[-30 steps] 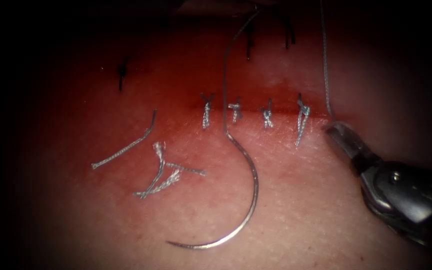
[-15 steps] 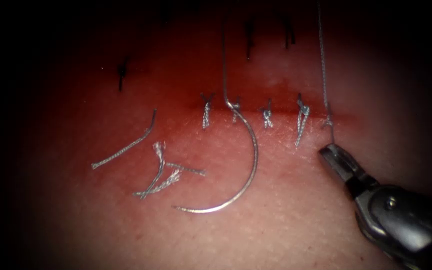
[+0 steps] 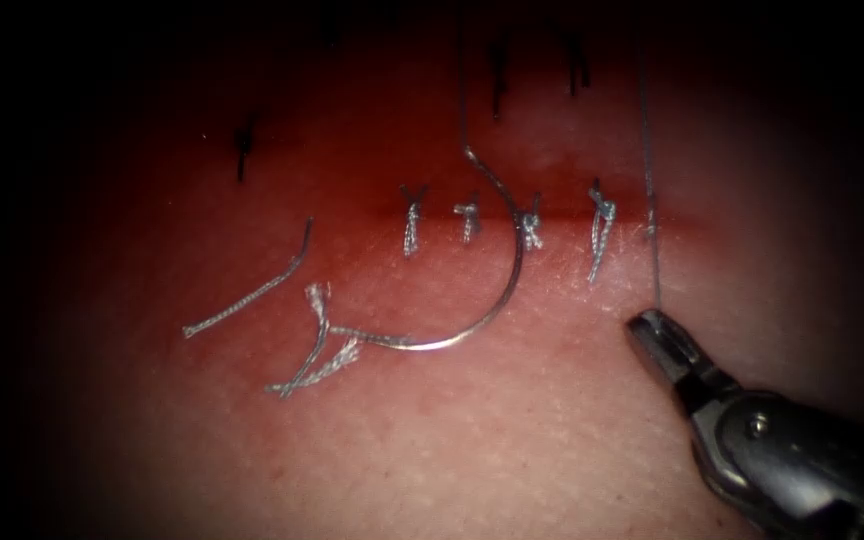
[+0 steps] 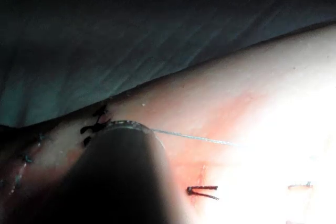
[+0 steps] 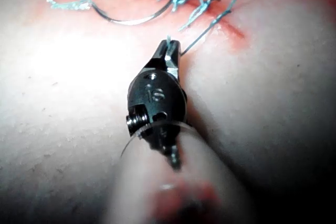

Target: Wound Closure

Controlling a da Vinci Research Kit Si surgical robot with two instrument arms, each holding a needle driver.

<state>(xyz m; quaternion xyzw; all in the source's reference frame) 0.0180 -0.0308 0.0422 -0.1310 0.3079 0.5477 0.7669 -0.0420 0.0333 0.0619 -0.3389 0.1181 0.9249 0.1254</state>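
Observation:
The curved needle point(image 3: 518, 262) lies free on the tissue point(image 3: 452, 440), held by neither tool and not in the tissue. Its thread end sits above the cut point(image 3: 552, 212); its point lies among cut thread ends at the left. The thread point(image 3: 461, 90) runs up from the needle. A second strand point(image 3: 649, 200) crosses the cut's right end down to my right tool point(image 3: 644, 322), whose jaws are shut on the thread's end. In the right wrist view that tool point(image 5: 169, 52) pinches the thread point(image 5: 220, 17) below the needle point(image 5: 142, 20). My left tool's shaft point(image 4: 121, 177) hides its jaws; a taut thread point(image 4: 194, 138) leaves its tip.
Several tied stitches point(image 3: 468, 216) sit along the cut. Cut ends of thread point(image 3: 252, 293) and a tangle point(image 3: 320, 345) lie at the lower left. Red fluid stains the tissue around the cut. Dark marks point(image 3: 242, 150) dot the far tissue.
The needle has slid up across the cut, dragged by its thread. My right tool has moved down and slightly left, drawing the thread end out below the cut.

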